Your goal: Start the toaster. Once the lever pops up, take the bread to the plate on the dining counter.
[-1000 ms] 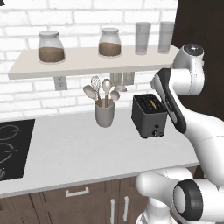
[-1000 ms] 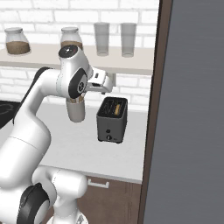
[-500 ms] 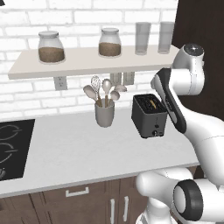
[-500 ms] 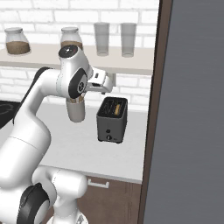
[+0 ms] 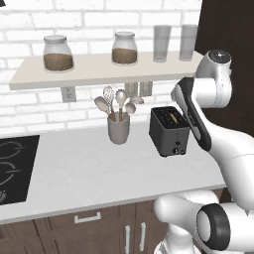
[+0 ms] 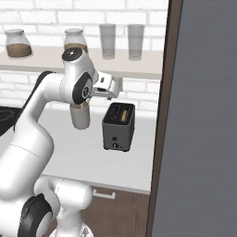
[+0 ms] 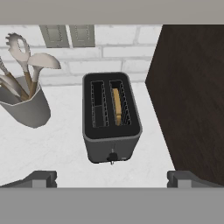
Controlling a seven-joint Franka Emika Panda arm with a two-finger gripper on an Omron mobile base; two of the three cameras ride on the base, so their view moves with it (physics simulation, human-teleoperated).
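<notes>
Toaster (image 5: 169, 131) sits right of centre in the left base view, beside the cup (image 5: 119, 128) on the worktop (image 5: 74, 173). In the right base view it stands at centre. In the hand view, bread (image 7: 116, 106) fills its right slot; gripper (image 7: 112, 178) is spread empty above. The robot should wait for the lever (image 7: 112, 157) to pop up.

I'm looking over a home kitchen here: a white worktop (image 5: 89, 173) is running along a white brick wall (image 5: 30, 106), with a black hob (image 5: 12, 166) sitting at its left end. Storage jars (image 5: 58, 52) and glasses (image 5: 161, 43) are lining a shelf (image 5: 94, 69), a utensil cup (image 5: 119, 130) and toaster (image 5: 169, 131) are standing below, dark wood cabinet doors (image 5: 99, 230) underneath.
</notes>
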